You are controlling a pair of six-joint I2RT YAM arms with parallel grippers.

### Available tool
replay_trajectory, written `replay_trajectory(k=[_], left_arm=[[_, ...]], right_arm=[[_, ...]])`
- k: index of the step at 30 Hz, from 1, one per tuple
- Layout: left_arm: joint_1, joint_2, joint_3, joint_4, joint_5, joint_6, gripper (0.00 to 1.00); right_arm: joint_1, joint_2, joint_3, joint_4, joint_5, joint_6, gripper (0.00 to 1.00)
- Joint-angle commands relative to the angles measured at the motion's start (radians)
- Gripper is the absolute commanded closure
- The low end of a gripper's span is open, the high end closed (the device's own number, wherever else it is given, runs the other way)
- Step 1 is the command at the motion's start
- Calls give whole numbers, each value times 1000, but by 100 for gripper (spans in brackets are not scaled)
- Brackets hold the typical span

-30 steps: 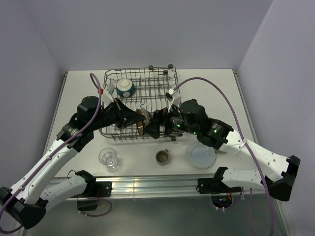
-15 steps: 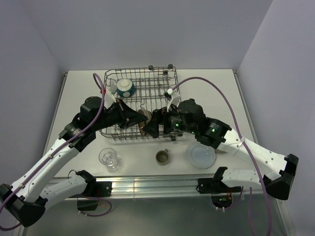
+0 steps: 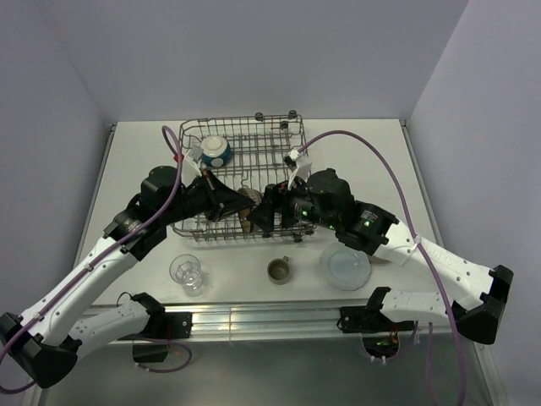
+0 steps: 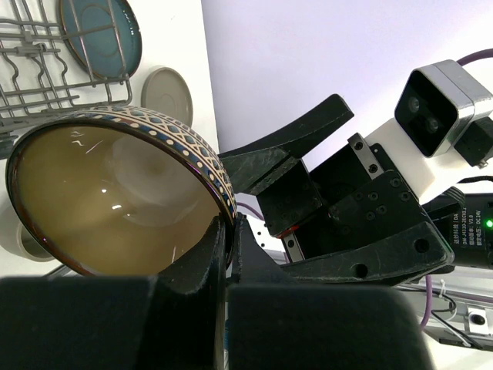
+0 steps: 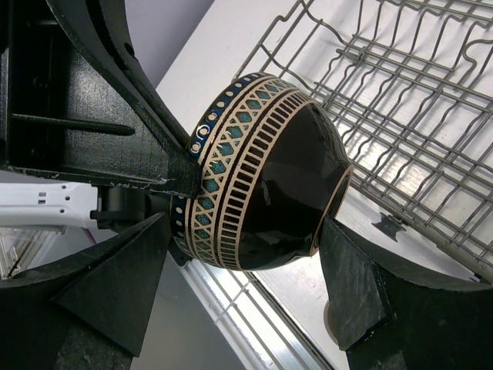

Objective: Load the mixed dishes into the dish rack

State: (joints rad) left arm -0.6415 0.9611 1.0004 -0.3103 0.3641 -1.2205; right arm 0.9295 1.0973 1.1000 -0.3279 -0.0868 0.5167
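Observation:
My left gripper is shut on the rim of the dark brown bowl and holds it on its side over the front edge of the dish rack. The left wrist view shows the fingers pinching the patterned rim of the bowl. My right gripper is open and straddles the same bowl, with its right finger close to the bowl's foot. The teal bowl lies in the rack. A teal plate lies beside the rack.
The clear glass, the olive-grey mug and the pale-blue plate stand on the table in front of the rack. A beige plate lies beside the rack. The rack's wires lie just behind the bowl.
Both grippers have shifted slightly towards the rack. My right gripper has closed in around the bowl that the left gripper holds.

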Motion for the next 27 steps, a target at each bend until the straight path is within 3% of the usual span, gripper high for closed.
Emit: replay_trajectory(k=[1,6,11,12,16,21,23,24,27], left_arm=[[-17,1,46,109,-10,-8,100],[-29,13,56,103,-20,-2,100],[-37,19,61,102,-25,3,100],[-37,19,61,102,-25,4,100],[-37,24,70,93,-31,16,100],[-37,34,95,37,-71,36,100],[-37,36,107,24,-85,47,90],[-37,41,109,20,-89,49,70],[-37,51,122,5,-103,53,41]], right_arm=[[8,1,41,66,1,14,16],[14,18,61,46,18,19,21],[19,22,55,53,27,25,34],[19,24,54,53,27,25,40],[19,16,44,52,51,26,100],[19,-16,21,62,71,28,100],[20,-25,20,59,76,26,100],[20,-27,18,59,78,28,100],[20,-37,11,66,82,28,100]])
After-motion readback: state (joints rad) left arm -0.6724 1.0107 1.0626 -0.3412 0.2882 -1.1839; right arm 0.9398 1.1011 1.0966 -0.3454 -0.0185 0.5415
